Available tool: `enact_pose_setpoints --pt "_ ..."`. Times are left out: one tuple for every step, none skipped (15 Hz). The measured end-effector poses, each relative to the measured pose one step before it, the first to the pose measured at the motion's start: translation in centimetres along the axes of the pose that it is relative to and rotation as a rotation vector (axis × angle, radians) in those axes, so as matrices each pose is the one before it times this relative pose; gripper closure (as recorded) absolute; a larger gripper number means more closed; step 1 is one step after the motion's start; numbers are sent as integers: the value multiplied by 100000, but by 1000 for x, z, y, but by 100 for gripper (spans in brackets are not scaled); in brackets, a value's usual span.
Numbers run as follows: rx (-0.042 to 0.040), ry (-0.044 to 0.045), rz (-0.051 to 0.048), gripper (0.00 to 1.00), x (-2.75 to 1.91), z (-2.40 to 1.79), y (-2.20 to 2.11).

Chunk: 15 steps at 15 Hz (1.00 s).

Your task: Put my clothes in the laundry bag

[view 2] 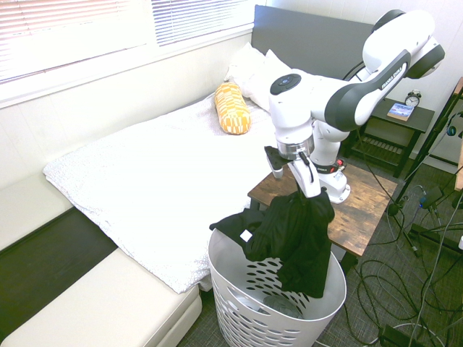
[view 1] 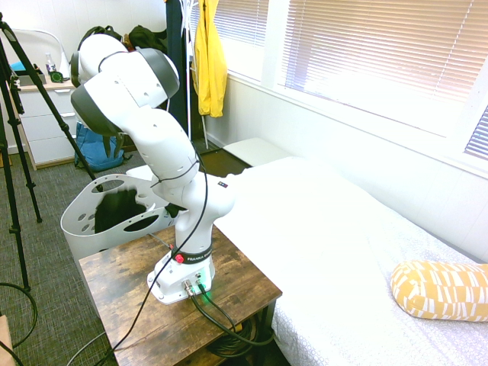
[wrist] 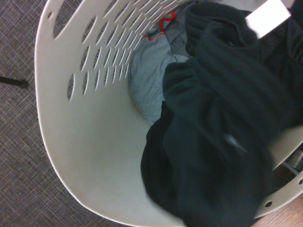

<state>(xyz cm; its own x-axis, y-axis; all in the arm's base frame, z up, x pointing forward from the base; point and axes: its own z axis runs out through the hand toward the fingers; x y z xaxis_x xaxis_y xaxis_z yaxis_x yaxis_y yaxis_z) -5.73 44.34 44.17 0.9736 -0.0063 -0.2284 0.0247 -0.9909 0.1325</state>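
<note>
White plastic forms the laundry basket (view 2: 220,271) nearest you in the second exterior view, with grey fabric (wrist: 149,71) inside it. Just above and partly within its opening, you see the black garment (view 2: 286,228) hanging bunched, a white tag (view 2: 246,236) showing. Your end effector (view 2: 294,185) grips its upper part. Beyond is the wooden tabletop (view 2: 365,206); beside it, the bed (view 2: 145,181) carries a yellow-and-white bolster (view 2: 233,110).
</note>
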Motion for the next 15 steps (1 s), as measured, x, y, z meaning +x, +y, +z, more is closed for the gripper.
enact_pose_setpoints --pt "139 -55 103 0 129 -76 3" --pt "244 -30 56 0 149 -132 21" --pt "325 77 184 0 200 -188 37" --pt "421 350 425 0 350 -288 67" --pt "384 980 814 0 637 -428 122" --pt "449 1533 1595 0 1106 -571 206" --pt "418 1410 2487 0 1757 -605 412" --pt "92 1734 3570 0 2494 -476 682" --pt "332 1815 4409 0 3212 -369 903" --pt "399 1500 5213 0 3951 -167 1117" --pt "401 1689 5692 0 4549 186 1324" --pt "459 1693 6037 0 4735 269 1525" --pt "197 2038 6388 0 5122 268 1878" --pt "-291 3406 6836 0 5312 358 2093" --pt "-986 2251 7245 0 5189 616 2087"
